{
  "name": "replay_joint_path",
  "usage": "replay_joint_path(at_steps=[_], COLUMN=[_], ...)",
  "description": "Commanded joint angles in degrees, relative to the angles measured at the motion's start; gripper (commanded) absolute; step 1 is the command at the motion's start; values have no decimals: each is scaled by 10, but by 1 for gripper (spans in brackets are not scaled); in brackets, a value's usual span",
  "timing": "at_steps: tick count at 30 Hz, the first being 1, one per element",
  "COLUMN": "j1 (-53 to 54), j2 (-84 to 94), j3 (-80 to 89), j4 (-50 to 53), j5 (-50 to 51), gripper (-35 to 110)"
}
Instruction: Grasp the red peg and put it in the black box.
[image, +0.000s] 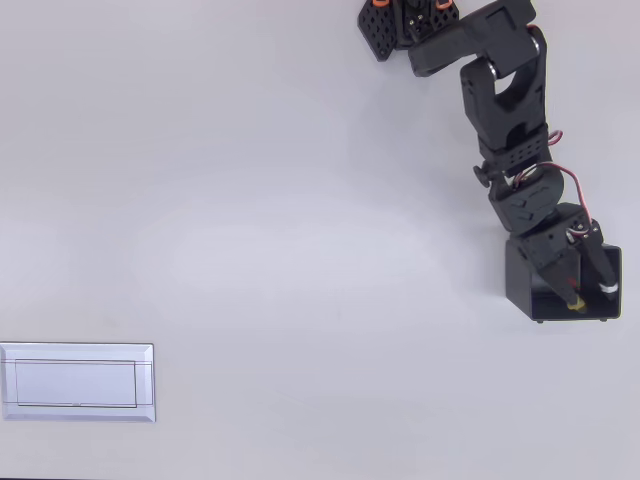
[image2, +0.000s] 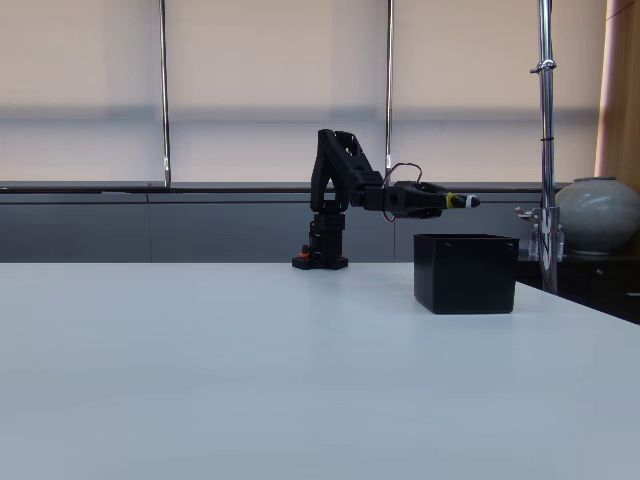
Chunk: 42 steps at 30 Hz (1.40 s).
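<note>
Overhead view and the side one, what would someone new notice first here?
The black arm stretches from the top edge toward the right, its gripper poised over the black box. In the fixed view the gripper hangs above the box's open top. A flat white tray lies alone at the lower left.

Arm (image: 500, 90) is seen in the upper right of the overhead view, base at the top edge, links stretched downward toward the right-middle of the frame. Thin red wires (image: 572, 185) are looped along the wrist section. Gripper (image: 585, 285) is pointed down-frame, its tips at lower right; jaw spacing cannot be judged there. In the fixed view the arm (image2: 340, 175) is raised from its base at centre, elbow high, forearm held roughly level, gripper (image2: 462, 201) extended to the right. Fingertips are marked yellow and white.
</note>
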Motion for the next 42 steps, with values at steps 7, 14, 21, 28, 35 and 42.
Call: replay_joint_path(at_steps=[7, 14, 21, 28, 35, 42], j1=[-5, 4, 32, 82, 143, 262], j2=[-1, -33, -210, -442, -668, -853], j3=[14, -10, -62, -152, -330, -375], j4=[-18, -5, 120, 265, 370, 766], j5=[7, -13, -62, -100, -69, -53], gripper=[19, 18, 4, 0, 0, 0])
